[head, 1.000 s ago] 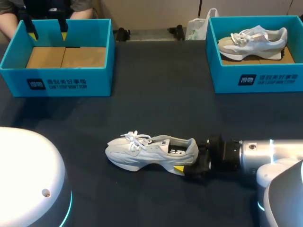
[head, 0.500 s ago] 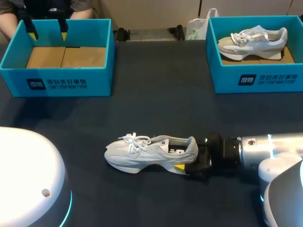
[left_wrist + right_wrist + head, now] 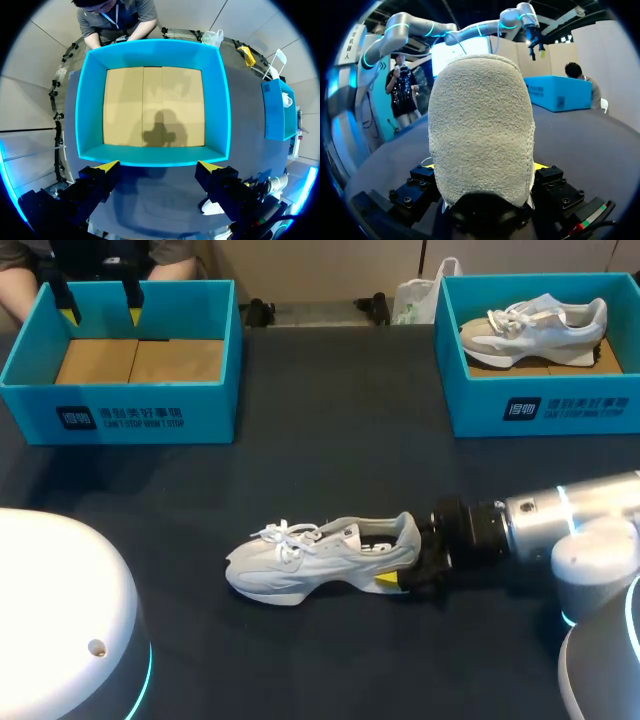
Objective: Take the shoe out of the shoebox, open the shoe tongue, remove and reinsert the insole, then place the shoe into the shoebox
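Observation:
A pale grey sneaker (image 3: 320, 558) with white laces lies on the dark table, toe pointing left. My right gripper (image 3: 402, 562) comes in from the right and is shut on its heel; one yellow fingertip (image 3: 385, 581) shows against the near side. In the right wrist view the fuzzy heel (image 3: 481, 130) fills the space between the fingers of the right gripper (image 3: 482, 172). My left gripper (image 3: 100, 312) hangs open over the empty teal shoebox (image 3: 130, 415) at the back left. From the left wrist view, the left gripper (image 3: 157, 167) sits above the near wall of that shoebox (image 3: 155, 157).
A second teal shoebox (image 3: 545, 405) at the back right holds another grey sneaker (image 3: 535, 328). A plastic bag (image 3: 415, 300) lies at the far edge. A person's hands (image 3: 131, 36) are at the far rim of the left box.
The right gripper's fingers have narrowed onto the heel. The shoe has shifted slightly right and away from me with the gripper. The left arm has stayed still.

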`<action>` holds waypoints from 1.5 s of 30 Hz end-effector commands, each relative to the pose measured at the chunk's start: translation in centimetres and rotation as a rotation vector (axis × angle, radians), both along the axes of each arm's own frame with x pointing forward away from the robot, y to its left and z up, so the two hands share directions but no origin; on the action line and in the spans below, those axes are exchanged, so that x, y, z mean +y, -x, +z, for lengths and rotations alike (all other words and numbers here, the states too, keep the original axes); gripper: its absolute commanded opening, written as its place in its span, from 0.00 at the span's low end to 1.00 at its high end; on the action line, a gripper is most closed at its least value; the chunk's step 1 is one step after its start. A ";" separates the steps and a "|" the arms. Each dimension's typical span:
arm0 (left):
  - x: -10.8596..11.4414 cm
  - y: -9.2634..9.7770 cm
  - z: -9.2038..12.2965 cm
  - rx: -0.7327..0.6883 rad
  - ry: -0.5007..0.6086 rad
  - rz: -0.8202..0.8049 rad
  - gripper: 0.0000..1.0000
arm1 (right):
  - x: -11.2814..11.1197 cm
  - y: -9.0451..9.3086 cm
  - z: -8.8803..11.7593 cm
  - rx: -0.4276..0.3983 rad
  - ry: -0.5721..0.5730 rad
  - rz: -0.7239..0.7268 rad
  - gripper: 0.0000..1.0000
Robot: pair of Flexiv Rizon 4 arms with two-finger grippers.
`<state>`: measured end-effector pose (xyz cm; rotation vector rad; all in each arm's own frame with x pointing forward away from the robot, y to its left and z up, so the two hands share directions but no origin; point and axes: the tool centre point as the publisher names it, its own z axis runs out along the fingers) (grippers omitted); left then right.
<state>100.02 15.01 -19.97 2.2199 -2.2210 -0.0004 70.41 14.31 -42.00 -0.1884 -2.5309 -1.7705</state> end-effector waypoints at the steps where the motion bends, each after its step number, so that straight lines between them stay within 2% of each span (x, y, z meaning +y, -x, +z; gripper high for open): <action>1: 0.0 0.0 0.0 0.000 0.000 0.000 1.00 | 0.0 -0.4 -0.1 0.008 -0.002 0.029 0.00; 13: 0.0 0.0 0.0 0.000 0.000 0.000 1.00 | 0.4 0.5 -0.1 -0.008 0.006 0.006 0.00; 33: 0.0 0.0 0.0 0.000 0.000 0.000 1.00 | 0.5 0.6 0.0 -0.007 0.015 -0.006 0.00; 40: -4.0 4.4 0.2 -0.035 -0.025 0.067 1.00 | 0.5 0.6 0.0 -0.007 0.015 -0.006 0.00; 45: -7.0 8.1 1.4 -0.082 -0.017 0.081 1.00 | 0.5 0.6 0.0 -0.007 0.015 -0.006 0.00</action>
